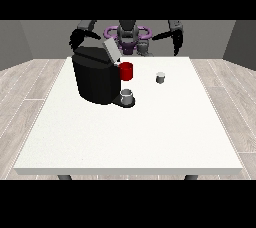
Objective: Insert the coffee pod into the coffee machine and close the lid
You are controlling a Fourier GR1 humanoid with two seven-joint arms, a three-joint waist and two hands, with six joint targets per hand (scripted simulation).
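The hand at the view's right [176, 47] hangs above the far edge of the tabletop [130, 137], its black fingers pointing down and holding nothing; how far they are spread cannot be told. The hand at the view's left [76, 38] is raised behind the coffee machine [96, 79], partly hidden by its top, and its fingers cannot be made out either. The coffee machine is a black block standing on the left part of the tabletop, with its grey lid [111, 50] tilted up and open at the top. A red part [126, 71] sticks out from the machine's side towards the middle of the table, and below it a small grey cup [127, 96] sits on the machine's dark base. The coffee pod [160, 77], small and grey with a pale top, stands upright on the tabletop to the right of the machine, apart from it and from both hands.
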